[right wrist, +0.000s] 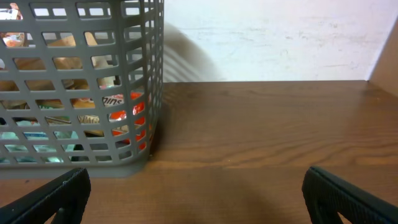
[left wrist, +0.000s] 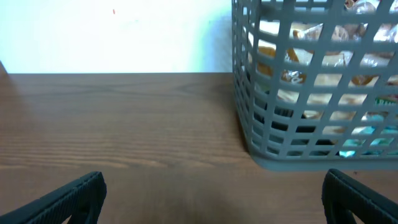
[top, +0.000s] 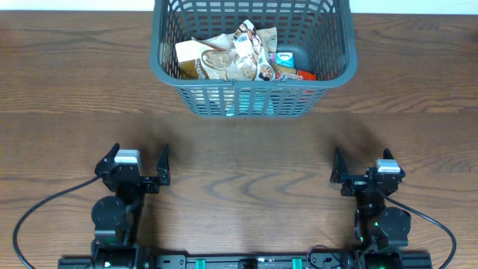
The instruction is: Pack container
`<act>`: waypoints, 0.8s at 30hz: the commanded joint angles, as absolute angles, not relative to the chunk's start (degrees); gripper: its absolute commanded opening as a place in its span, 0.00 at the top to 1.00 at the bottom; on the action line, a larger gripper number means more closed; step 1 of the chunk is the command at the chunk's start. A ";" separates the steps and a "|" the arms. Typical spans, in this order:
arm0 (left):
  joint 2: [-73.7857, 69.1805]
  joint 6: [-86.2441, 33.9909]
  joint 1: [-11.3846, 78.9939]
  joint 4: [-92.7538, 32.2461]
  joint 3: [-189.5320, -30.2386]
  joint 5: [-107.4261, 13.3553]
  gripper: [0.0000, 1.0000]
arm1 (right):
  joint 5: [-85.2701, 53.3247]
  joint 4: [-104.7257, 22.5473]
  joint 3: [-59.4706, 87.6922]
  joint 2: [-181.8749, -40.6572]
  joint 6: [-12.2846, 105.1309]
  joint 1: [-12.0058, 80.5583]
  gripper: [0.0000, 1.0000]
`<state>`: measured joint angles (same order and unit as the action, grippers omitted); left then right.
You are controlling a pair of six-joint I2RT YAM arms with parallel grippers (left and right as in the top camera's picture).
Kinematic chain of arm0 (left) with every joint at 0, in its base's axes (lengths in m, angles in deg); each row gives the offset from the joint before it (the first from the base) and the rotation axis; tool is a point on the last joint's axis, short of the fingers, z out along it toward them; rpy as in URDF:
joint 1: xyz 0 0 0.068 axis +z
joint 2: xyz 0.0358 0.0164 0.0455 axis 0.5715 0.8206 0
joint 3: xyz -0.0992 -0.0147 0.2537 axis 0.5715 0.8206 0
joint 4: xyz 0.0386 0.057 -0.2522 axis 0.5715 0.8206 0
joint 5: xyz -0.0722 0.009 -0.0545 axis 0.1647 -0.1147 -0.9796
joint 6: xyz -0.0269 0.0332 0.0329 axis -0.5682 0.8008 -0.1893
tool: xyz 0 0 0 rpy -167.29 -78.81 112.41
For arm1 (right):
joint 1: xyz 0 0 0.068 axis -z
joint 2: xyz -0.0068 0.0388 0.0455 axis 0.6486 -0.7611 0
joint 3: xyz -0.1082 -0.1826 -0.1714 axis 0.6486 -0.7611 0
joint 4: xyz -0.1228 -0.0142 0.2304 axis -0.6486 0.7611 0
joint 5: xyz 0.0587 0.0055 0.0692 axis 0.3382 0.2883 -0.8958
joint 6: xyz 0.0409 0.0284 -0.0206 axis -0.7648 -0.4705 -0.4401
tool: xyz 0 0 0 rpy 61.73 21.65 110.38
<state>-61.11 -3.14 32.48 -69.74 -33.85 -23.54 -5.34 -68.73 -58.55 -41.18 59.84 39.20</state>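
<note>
1. The container (top: 250,101) stands at the middle of the table's (top: 246,161) far edge, with snack packets (top: 228,56) heaped inside, below its rim
2. It looks like stiff, light plastic; the thick rim or a lattice slot is probably the surest hold, since the smooth walls may slip
3. The packets seem soft, crinkly and light
4. The left gripper (top: 140,155) and right gripper (top: 362,158) sit towards the near edge, jaws spread wide, holding nothing
5. Only bare wood lies between them and the container, so nothing blocks the way
</note>
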 commanded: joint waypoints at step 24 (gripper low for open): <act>-73.83 -0.91 26.76 -60.65 -30.24 -23.47 0.01 | -4.75 -68.75 -58.92 -40.79 59.08 39.75 0.01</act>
<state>-73.33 -1.85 26.93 -63.25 -30.83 -23.10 -5.34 -68.73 -58.55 -41.18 59.82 39.20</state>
